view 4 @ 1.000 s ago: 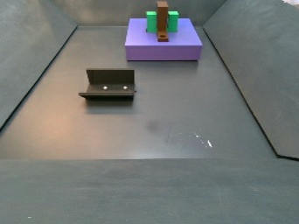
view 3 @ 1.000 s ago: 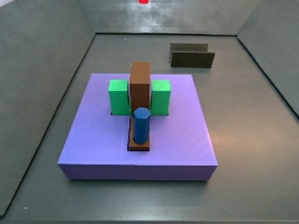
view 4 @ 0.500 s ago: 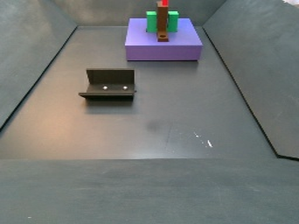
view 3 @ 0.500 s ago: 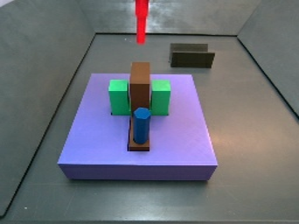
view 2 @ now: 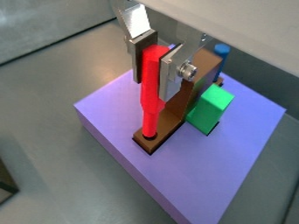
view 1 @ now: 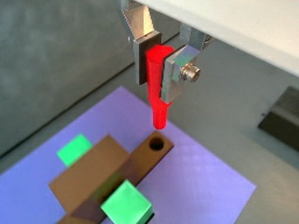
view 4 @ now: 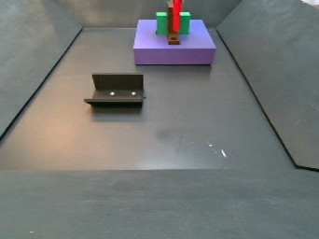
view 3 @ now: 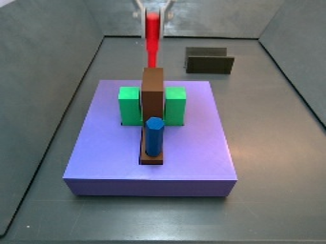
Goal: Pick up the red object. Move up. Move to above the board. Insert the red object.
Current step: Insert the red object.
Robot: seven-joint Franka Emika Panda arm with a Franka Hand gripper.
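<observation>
My gripper is shut on the red object, a thin red peg held upright between the silver fingers; both also show in a wrist view. The peg hangs over the board, its lower tip just above a round hole at the end of the brown bar. In a side view the gripper and the peg stand above the far end of the brown bar on the board. The peg also shows over the board.
Two green blocks flank the brown bar. A blue cylinder stands upright at the bar's near end. The dark fixture stands on the floor beyond the board, and it also shows in a side view. Grey walls enclose the floor.
The red peg has come down from the top edge of the side views toward the brown bar, and the gripper fingers have come into view above it.
</observation>
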